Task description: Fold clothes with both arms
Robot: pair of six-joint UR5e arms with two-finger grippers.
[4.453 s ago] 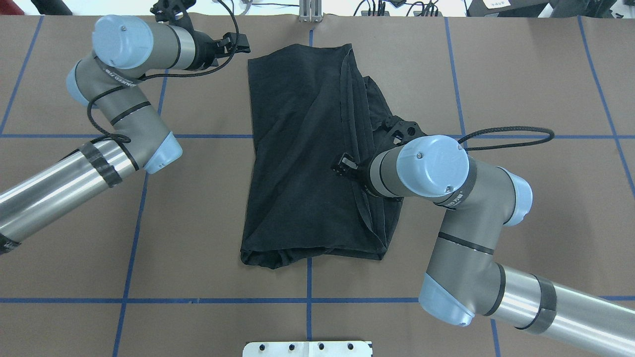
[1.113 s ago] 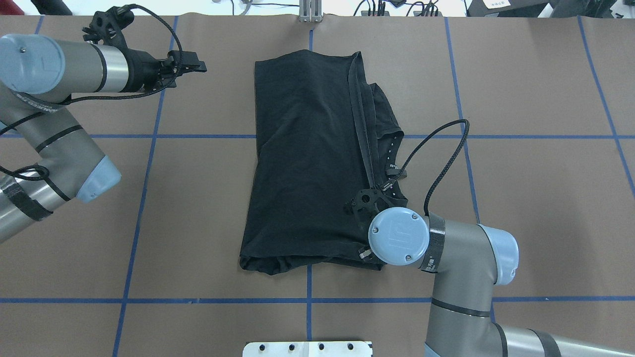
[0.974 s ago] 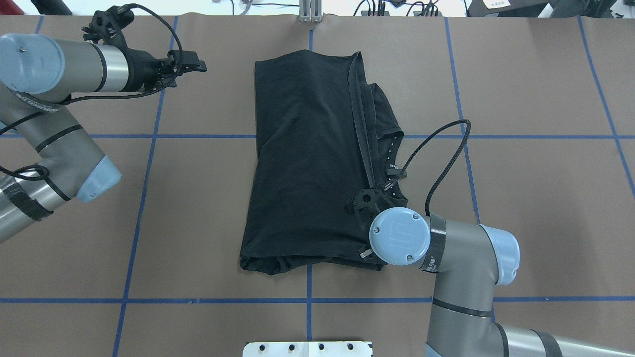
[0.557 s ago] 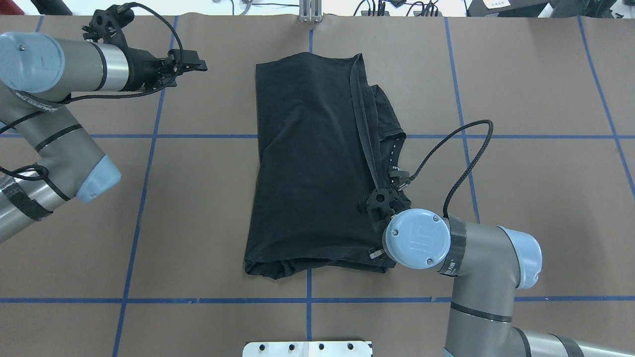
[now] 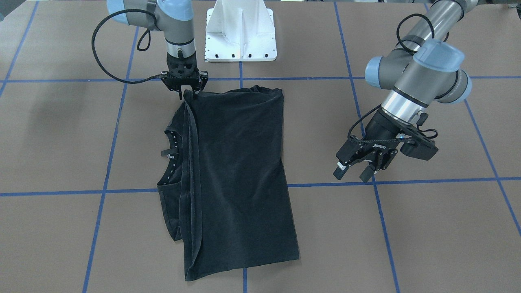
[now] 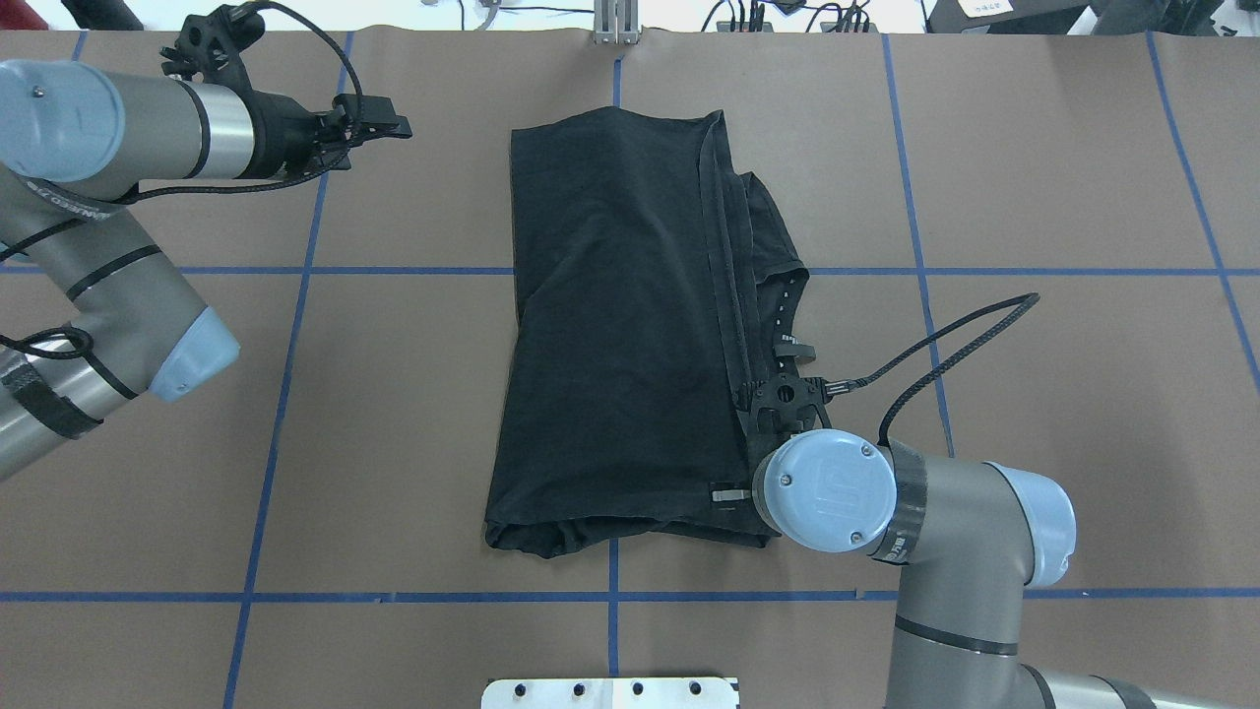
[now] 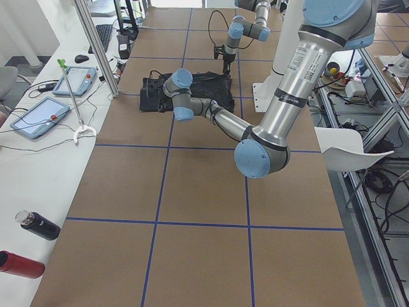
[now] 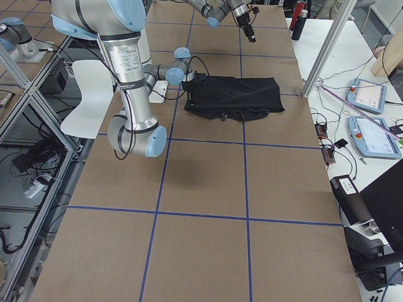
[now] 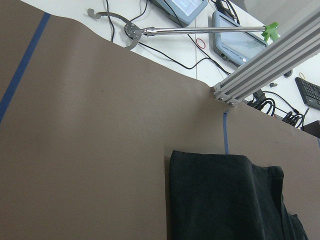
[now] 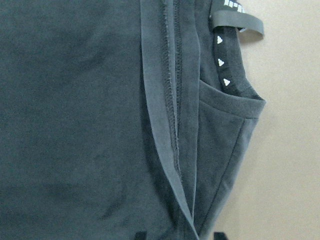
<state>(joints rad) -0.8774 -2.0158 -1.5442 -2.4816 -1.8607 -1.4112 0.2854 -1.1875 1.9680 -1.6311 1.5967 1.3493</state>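
Note:
The black T-shirt (image 5: 236, 171) (image 6: 620, 325) lies folded lengthwise on the brown table, its collar (image 5: 173, 150) (image 10: 222, 62) with white triangles showing on my right side. My right gripper (image 5: 186, 94) (image 10: 180, 236) points straight down at the shirt's near right corner. Its fingertips (image 10: 141, 235) stand apart with the doubled hem between them, so it is open. My left gripper (image 5: 353, 173) (image 6: 392, 126) hovers open and empty over bare table, well to the left of the shirt's far end. The chest graphic is hidden.
The white pedestal base (image 5: 240, 32) (image 6: 610, 692) stands at the near table edge. Blue tape lines (image 6: 295, 271) grid the table. An aluminium post (image 9: 265, 65) rises at the far edge. Tablets (image 7: 38, 118) and bottles (image 7: 38, 225) lie on the side bench.
My right arm left the shirt's middle for its near right corner. In the last second its wrist shifted right and the shirt slid slightly right. The left arm withdrew leftward.

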